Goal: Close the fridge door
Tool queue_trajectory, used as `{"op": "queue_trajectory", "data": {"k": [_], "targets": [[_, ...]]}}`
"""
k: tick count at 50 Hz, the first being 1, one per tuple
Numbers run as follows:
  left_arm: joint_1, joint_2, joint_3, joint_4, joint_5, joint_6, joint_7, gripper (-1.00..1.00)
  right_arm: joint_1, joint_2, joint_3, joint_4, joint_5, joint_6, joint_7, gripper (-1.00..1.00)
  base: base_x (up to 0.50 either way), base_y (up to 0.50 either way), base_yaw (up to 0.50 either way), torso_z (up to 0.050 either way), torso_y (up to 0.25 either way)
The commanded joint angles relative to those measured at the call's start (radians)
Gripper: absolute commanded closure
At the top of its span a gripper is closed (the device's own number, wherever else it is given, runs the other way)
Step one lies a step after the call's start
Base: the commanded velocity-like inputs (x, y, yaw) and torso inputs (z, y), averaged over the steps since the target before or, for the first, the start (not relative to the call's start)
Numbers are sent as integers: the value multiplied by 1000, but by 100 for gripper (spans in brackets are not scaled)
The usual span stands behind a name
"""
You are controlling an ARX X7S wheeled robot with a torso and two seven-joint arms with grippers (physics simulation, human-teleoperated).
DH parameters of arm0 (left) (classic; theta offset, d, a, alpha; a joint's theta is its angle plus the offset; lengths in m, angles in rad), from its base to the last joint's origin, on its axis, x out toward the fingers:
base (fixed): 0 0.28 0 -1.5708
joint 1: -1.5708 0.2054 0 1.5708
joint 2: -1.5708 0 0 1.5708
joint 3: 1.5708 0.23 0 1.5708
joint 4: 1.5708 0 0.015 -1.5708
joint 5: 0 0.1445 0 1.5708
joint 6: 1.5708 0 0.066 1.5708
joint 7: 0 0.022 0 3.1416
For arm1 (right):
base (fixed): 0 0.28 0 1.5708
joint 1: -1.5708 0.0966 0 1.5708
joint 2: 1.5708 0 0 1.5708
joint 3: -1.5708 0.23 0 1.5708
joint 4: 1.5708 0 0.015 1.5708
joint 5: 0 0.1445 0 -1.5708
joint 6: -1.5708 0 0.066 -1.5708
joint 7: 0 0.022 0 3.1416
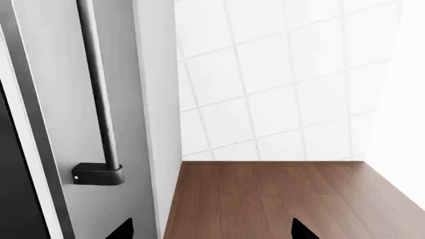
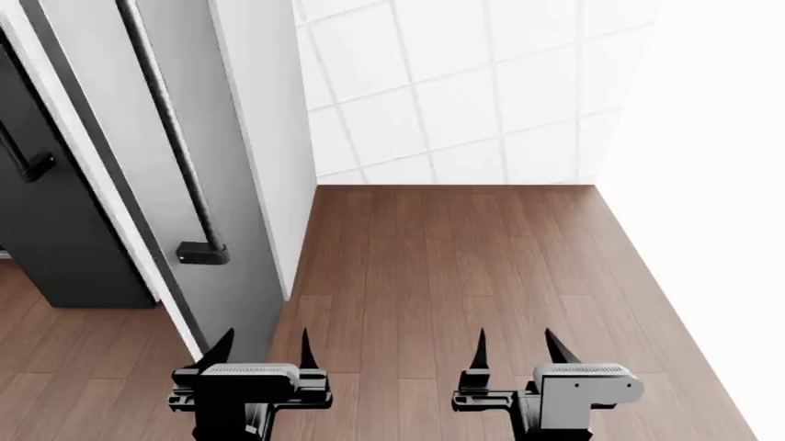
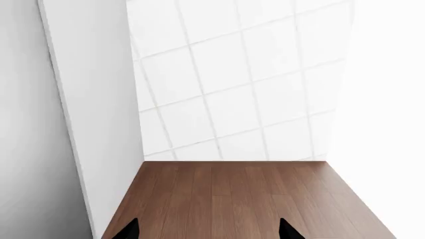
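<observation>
The fridge door point(image 2: 135, 165) is a tall silver-grey panel standing open at the left of the head view, with a thick white edge point(image 2: 260, 138) facing the room. Its long black handle point(image 2: 172, 138) ends in a black mount point(image 2: 202, 253). My left gripper point(image 2: 261, 354) is open and empty, low in front of the door's bottom corner, apart from it. In the left wrist view the door point(image 1: 59, 99) and its handle point(image 1: 99, 99) fill one side above the open left gripper point(image 1: 212, 231). My right gripper point(image 2: 516, 347) is open over the floor. The right wrist view shows the fridge's white side point(image 3: 99, 99) beyond the right gripper point(image 3: 208, 231).
A darker black panel point(image 2: 55, 239) with its own black handle point(image 2: 28, 161) stands behind the door at the far left. A white tiled wall point(image 2: 454, 92) closes the back and a plain white wall point(image 2: 711, 184) the right. Brown wood floor point(image 2: 454, 266) lies between.
</observation>
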Motion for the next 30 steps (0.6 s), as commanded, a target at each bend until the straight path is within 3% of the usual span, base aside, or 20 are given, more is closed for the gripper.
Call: {"op": "queue_trajectory", "data": {"k": [1,15,30], "targets": [[-5,-16,15,-2,-11,4,-25,-100,-1,14,-22,-3,21,9,16,-100,0,0,0,0,0],[18,-53,42,71,-70,-13,-78,-100,-25,63,-92,-39,89,13,-3,-100,15,0,0,0,0],[10,-81,83,68,-88,-53,-87,-100,-20,83,-116,-29,107,-8,13,-100,494,0,0,0,0]]}}
